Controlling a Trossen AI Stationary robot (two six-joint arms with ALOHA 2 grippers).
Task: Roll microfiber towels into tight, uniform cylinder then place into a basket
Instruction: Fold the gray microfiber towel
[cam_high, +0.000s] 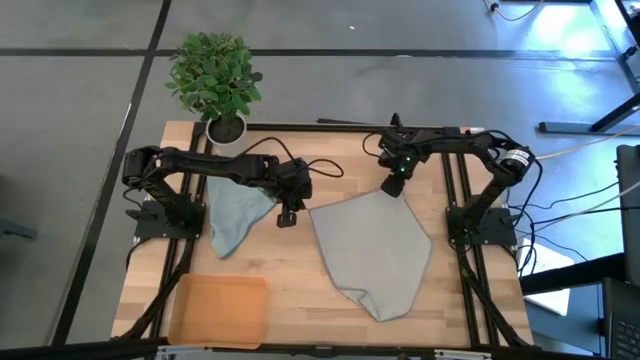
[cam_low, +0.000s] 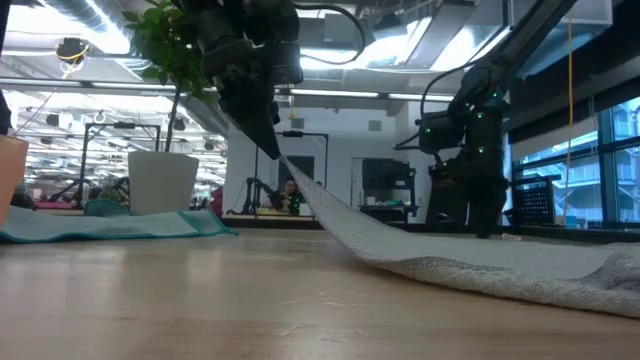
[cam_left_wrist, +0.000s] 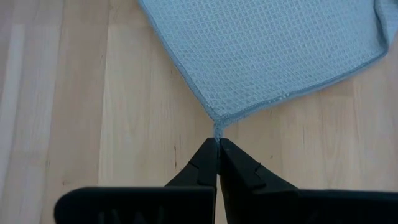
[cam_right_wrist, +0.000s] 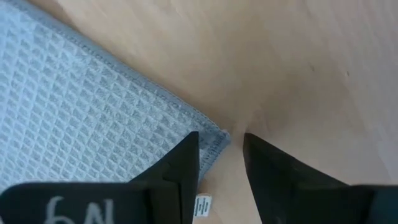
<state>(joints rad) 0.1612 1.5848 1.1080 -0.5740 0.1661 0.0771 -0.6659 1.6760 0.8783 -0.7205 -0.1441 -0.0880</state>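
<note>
Two towels: both laid out on the counter (cam_high: 300, 290), neither rolled.
Grey-green towel (cam_high: 375, 250): larger cloth, spread over the counter's middle toward the right edge; one corner lifted off the wood, another corner folded near the front edge.
Blue-teal towel (cam_high: 235, 210): smaller cloth, flat near the left edge, between the plant pot and the basket.
Basket (cam_high: 218, 308): orange-tan tray at the front left corner, nothing seen inside.
Left gripper (cam_high: 288, 214): near the counter's middle, jaws closed on the raised corner of the grey-green towel.
Right gripper (cam_high: 393, 186): over the far corner of the grey-green towel, jaws partly apart, straddling the corner, no grip seen.
Plant pot (cam_high: 226, 128): white, at the back edge toward the left corner.
</note>
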